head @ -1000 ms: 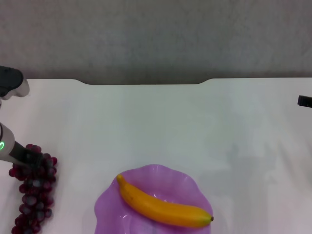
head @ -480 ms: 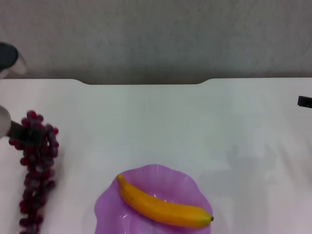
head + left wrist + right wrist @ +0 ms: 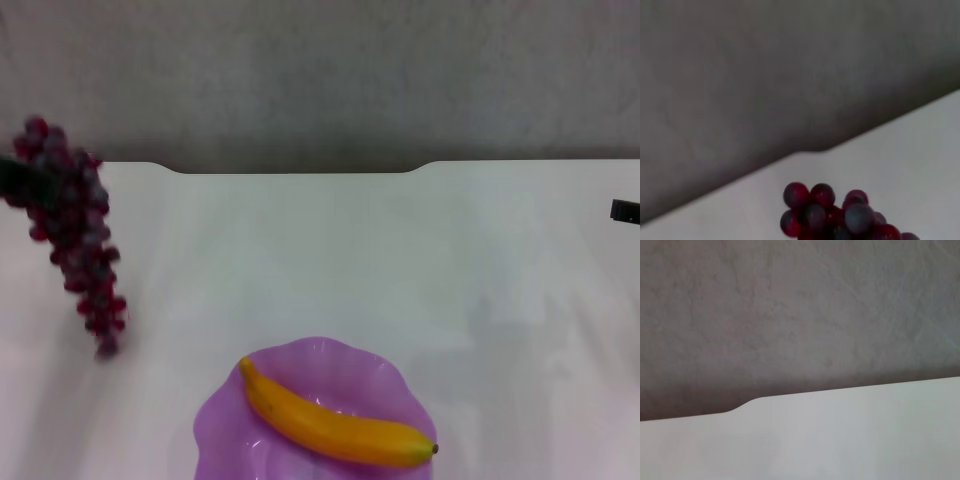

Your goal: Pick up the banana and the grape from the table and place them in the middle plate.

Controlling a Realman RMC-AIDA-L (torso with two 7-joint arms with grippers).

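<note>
The grape [image 3: 75,240] hangs as a long dark red-purple bunch in the air over the far left of the table [image 3: 350,250]. My left gripper [image 3: 18,178] is shut on its top, at the left edge of the head view. The top of the bunch also shows in the left wrist view [image 3: 840,217]. The banana [image 3: 330,422] lies across the light purple middle plate [image 3: 372,372] at the near centre. My right gripper [image 3: 625,209] shows only as a dark bit at the right edge, parked.
The table's far edge has a shallow notch [image 3: 300,170], with a grey wall behind it. The right wrist view shows only the white tabletop [image 3: 840,435] and that wall.
My left gripper has lifted the grape off the table and carried it up and back. The bunch now hangs and swings. The banana, plate and right arm have not moved.
</note>
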